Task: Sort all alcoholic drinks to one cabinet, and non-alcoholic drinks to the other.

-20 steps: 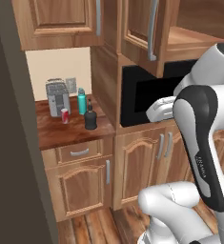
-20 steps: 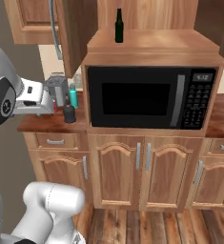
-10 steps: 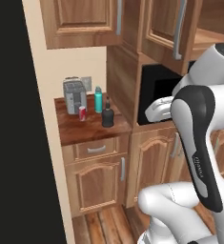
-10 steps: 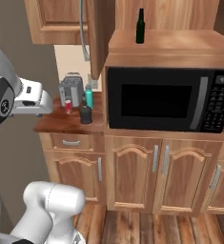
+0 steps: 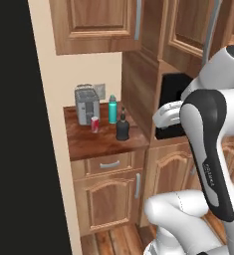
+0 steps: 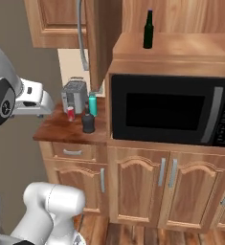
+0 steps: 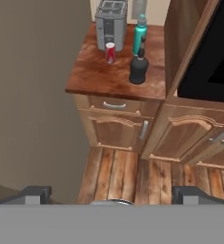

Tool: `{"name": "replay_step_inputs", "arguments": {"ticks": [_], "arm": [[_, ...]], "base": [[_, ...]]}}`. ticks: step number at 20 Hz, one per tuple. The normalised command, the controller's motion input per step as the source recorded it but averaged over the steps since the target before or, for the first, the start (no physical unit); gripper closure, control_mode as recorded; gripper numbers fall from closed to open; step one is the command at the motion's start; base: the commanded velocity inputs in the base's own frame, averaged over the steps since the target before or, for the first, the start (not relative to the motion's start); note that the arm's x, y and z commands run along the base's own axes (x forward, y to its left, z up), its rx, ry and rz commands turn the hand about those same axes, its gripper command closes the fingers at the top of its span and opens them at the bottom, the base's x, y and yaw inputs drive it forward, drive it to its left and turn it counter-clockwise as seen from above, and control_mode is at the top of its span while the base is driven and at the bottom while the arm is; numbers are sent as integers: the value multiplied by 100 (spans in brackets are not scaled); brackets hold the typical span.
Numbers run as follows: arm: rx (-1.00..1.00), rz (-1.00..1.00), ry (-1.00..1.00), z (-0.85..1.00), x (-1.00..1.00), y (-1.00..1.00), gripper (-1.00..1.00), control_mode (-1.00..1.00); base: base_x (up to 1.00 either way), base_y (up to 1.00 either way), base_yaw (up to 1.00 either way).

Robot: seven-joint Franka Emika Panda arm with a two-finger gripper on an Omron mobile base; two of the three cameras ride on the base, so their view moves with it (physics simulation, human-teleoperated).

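Note:
On the small wooden counter stand a red soda can, a teal bottle with a grey cap and a squat black bottle. The same can, teal bottle and black bottle show from the left base. A slim dark-green bottle stands upright on the shelf above the microwave. My gripper is open and holds nothing. It hangs well in front of the counter and looks down at it, far from every drink.
A grey toaster stands behind the can at the back of the counter. A drawer and lower cabinet doors sit under it, with plank floor below. Wooden upper cabinets hang above. A dark wall bounds the left.
Both base views have shifted, so the camera moved with the base; the counter now sits further right and larger. The drinks stand where they were. The gripper stays open.

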Motion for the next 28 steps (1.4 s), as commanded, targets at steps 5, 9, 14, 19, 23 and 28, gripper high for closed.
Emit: {"name": "replay_step_inputs", "arguments": {"ticks": [5,9,14,19,23,28], "arm": [[0,0,0,0,0,0,-100,100],[0,0,0,0,0,0,-100,100],[0,0,0,0,0,0,-100,100],[0,0,0,0,0,0,-100,100],[0,0,0,0,0,0,-100,100],[-4,-3,8,-25,4,22,-100,-100]], "base": [[61,25,4],[63,26,1],[57,26,0],[46,27,0],[28,24,0],[0,0,0]]}}
